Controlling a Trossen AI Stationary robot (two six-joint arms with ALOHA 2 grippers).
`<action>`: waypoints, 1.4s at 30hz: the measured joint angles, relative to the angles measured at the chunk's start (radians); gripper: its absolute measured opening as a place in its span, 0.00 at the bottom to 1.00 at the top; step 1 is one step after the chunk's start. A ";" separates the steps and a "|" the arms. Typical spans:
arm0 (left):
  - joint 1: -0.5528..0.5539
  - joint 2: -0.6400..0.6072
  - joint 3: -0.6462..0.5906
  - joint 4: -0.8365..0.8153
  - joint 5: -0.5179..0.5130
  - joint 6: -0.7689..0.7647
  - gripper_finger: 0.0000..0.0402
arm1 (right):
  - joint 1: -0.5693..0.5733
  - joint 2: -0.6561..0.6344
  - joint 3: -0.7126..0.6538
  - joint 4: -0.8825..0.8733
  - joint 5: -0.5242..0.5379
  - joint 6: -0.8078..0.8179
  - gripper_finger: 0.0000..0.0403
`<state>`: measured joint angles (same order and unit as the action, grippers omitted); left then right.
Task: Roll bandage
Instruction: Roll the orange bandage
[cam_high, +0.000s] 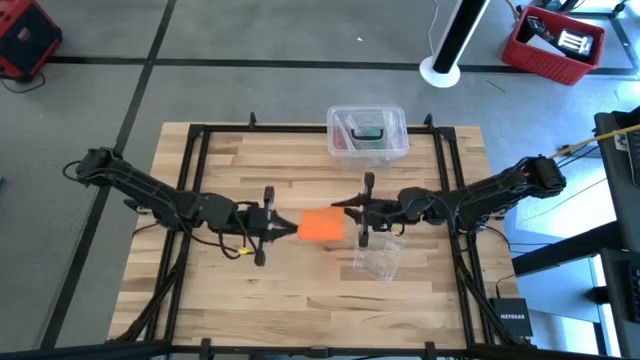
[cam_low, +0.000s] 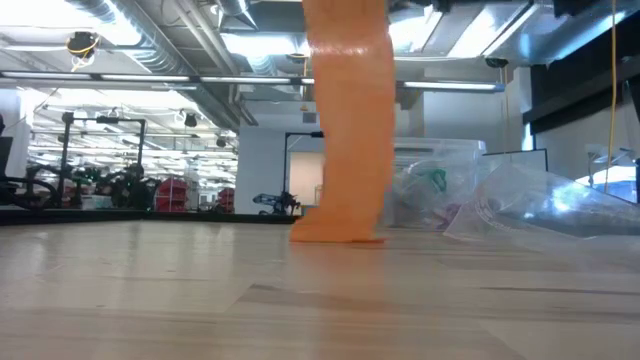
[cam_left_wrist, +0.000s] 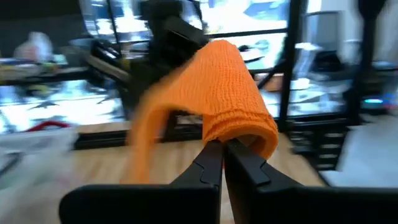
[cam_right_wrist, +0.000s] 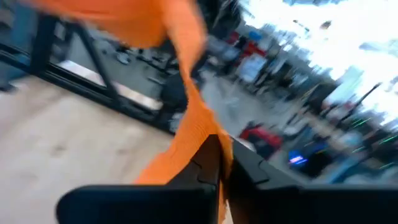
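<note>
The bright orange bandage (cam_high: 321, 226) is held up over the table's middle between my two grippers. In the low view it hangs down as a flat strip (cam_low: 345, 130) whose lower end (cam_low: 338, 236) lies on the wood. My left gripper (cam_high: 283, 228) is shut on its rolled end (cam_left_wrist: 233, 102). My right gripper (cam_high: 347, 210) is shut on the strip (cam_right_wrist: 196, 134); its own wrist view shows the band running away from the fingers. My left gripper pinches the lower edge of the bandage's rolled part (cam_left_wrist: 224, 138) between its two fingers, coming level from the table's left. The roll stands above the fingertips, lifted clear of the table, and a strip falls from it. My right gripper pinches the flat strip (cam_right_wrist: 200, 144) between its two fingers, coming level from the table's right. The band runs up and away from the fingers to the rolled part; one layer or several, I cannot tell.
A clear plastic box (cam_high: 367, 133) with small items stands at the table's far edge. A crumpled clear plastic bag (cam_high: 379, 256) lies near my right gripper, toward the table's near side. A black frame (cam_high: 197, 160) runs around the tabletop.
</note>
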<state>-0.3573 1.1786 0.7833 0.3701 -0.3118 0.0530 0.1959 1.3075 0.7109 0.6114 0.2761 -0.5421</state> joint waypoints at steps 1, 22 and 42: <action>0.000 0.002 -0.005 0.005 0.030 -0.010 0.00 | 0.000 0.000 0.022 -0.013 0.007 -0.054 0.05; -0.017 0.098 0.035 0.041 0.147 -0.003 0.00 | -0.068 0.000 0.278 -0.468 -0.055 -0.122 0.01; -0.031 0.038 0.083 0.020 -0.269 0.351 0.00 | 0.006 0.000 0.277 -0.592 -0.022 0.370 0.01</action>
<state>-0.3885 1.2171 0.8661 0.3897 -0.5804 0.4043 0.2019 1.3071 0.9874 0.0196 0.2543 -0.1717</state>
